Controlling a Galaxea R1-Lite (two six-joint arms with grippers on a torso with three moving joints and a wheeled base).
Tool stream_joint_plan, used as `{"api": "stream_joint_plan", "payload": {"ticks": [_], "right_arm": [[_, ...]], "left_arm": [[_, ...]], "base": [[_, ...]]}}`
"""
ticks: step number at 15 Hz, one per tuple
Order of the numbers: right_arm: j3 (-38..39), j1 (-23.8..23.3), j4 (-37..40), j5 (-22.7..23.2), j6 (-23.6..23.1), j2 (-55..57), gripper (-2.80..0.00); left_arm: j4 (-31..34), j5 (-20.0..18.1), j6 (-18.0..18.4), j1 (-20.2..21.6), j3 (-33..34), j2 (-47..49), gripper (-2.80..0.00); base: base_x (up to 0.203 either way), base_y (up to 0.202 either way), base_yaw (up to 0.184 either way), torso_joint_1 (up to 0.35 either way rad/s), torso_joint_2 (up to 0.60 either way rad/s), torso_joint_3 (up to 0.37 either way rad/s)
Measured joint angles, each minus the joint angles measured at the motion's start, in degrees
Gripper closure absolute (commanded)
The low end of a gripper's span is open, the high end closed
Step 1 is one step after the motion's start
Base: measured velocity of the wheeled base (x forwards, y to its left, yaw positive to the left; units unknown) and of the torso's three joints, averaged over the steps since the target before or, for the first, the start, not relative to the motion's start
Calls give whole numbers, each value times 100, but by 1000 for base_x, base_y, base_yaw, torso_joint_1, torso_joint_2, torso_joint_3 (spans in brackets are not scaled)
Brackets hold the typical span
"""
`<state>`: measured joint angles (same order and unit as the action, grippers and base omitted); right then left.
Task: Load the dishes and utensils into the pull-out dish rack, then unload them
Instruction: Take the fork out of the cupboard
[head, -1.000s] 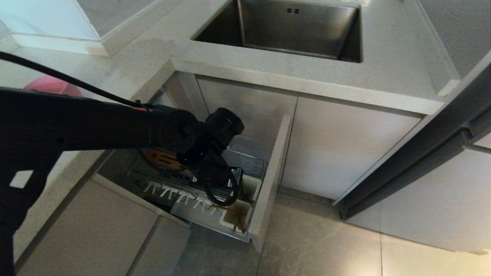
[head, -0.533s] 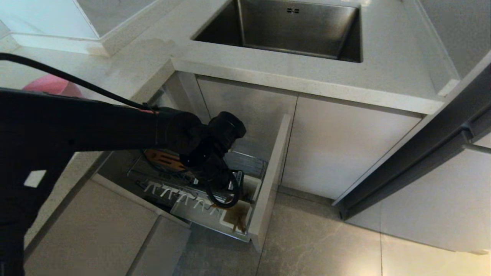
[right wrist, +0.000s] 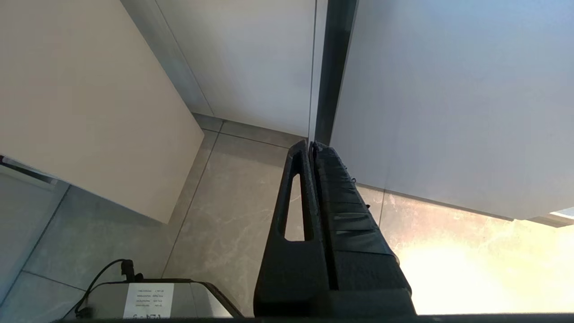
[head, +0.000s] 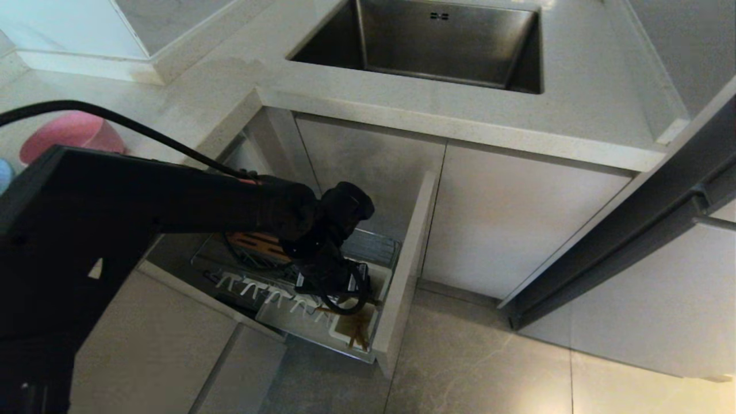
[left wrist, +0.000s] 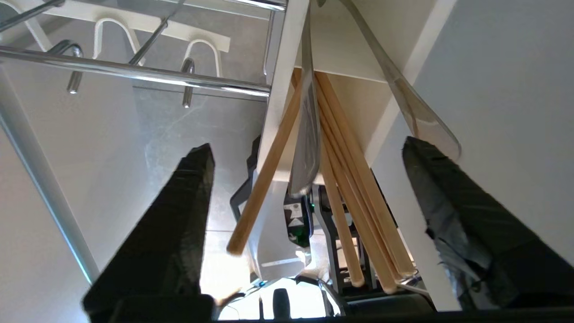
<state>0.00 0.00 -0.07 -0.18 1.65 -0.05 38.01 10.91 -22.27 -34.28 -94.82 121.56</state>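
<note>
Wooden chopsticks (left wrist: 345, 188) & spoon (left wrist: 306, 134) in rack cup, left end effector (left wrist: 309, 157) open above

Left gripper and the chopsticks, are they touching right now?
Apart. The left wrist view shows the left gripper open, its fingers clear of the chopsticks.
</note>
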Motion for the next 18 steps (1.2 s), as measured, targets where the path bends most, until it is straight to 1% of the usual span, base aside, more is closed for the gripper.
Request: {"api": "stream_joint_plan", "payload": {"ticks": [11, 18], "right_arm": [[0, -2, 0, 0, 0, 0, 0], [0, 0, 0, 0, 0, 0, 0]], "left_arm": [[-37, -17, -161, 116, -38, 290, -280], [-23, -19, -213, 115, -79, 391, -280]], "base": [[0, 0, 0, 0, 0, 0], [0, 0, 0, 0, 0, 0]]}}
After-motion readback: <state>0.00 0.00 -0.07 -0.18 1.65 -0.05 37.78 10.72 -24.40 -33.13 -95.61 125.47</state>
